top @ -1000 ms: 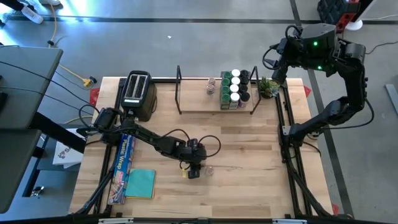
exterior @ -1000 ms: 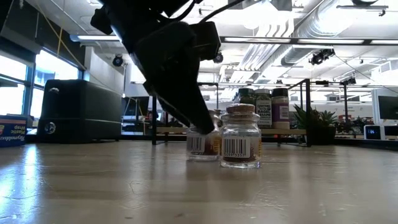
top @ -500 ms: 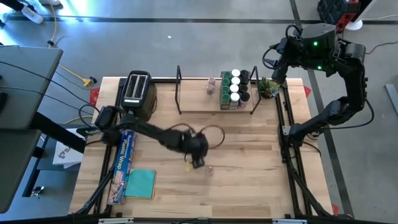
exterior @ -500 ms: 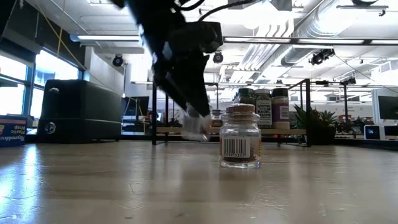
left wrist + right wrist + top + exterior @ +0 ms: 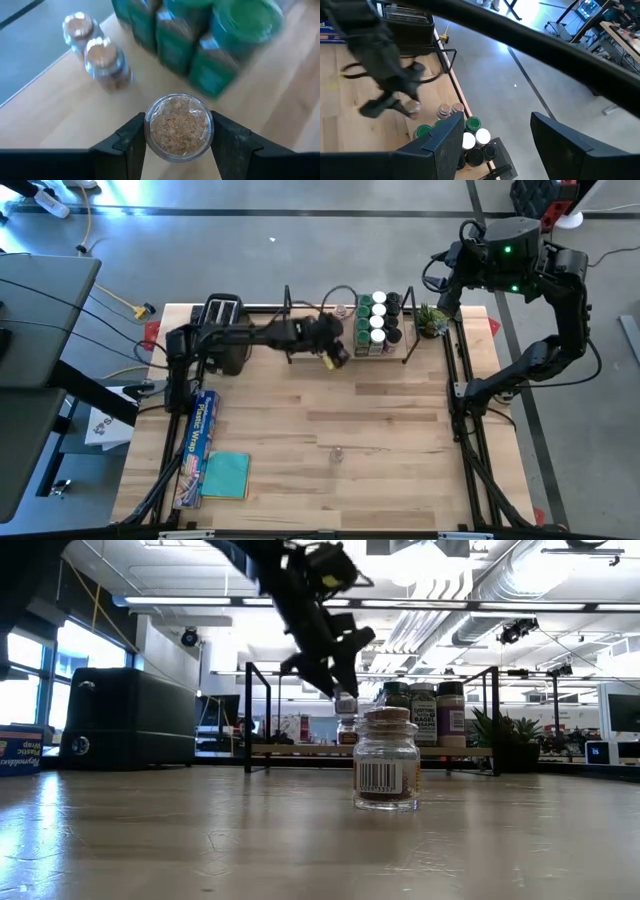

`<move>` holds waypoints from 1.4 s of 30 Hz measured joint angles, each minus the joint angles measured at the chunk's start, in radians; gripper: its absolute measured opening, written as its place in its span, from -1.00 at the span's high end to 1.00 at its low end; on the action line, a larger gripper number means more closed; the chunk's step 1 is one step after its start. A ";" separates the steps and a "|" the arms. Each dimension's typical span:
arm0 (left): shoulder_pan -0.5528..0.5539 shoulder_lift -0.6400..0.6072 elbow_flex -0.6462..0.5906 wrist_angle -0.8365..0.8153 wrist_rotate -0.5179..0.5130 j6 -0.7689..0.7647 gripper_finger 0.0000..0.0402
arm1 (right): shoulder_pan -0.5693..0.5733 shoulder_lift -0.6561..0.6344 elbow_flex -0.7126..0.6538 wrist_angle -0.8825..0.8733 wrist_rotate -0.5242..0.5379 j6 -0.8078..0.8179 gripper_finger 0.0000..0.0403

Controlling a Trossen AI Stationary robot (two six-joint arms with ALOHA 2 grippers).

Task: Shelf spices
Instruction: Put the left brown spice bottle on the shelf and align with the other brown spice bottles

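My left gripper (image 5: pixel 333 356) is shut on a small clear spice jar (image 5: pixel 179 127) with brown contents, held in the air at the near edge of the shelf (image 5: pixel 318 352). The shelf is a low wooden board between black end frames. At its right end stand green-, white- and dark-lidded spices (image 5: pixel 377 321), with two small cork-topped jars (image 5: pixel 99 54) beside them. Another cork-topped jar (image 5: pixel 386 772) stands alone on its base mid-table. My right gripper (image 5: pixel 495 121) hangs open and empty, high over the far right corner. My left gripper pinches the jar's round glass wall (image 5: pixel 150 131) between its two fingers (image 5: pixel 131 145), one on each side. The fingers slant down toward the shelf from the table's near left. The jar is lifted clear, its top toward the wrist camera, below the fingers in the low view.
A black toaster (image 5: pixel 222 330) stands left of the shelf and a small potted plant (image 5: pixel 432 320) to its right. A box of plastic wrap (image 5: pixel 198 442) and a teal cloth (image 5: pixel 226 475) lie near the left front edge.
My left gripper has lifted its jar off the middle of the table, away from the jar that stays there. It has swung up and toward the far edge to the shelf, turning as it went. The right arm has kept still.
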 joint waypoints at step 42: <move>0.042 -0.015 -0.007 0.059 0.235 0.093 0.10 | 0.000 0.000 0.000 0.020 0.003 -0.036 -0.11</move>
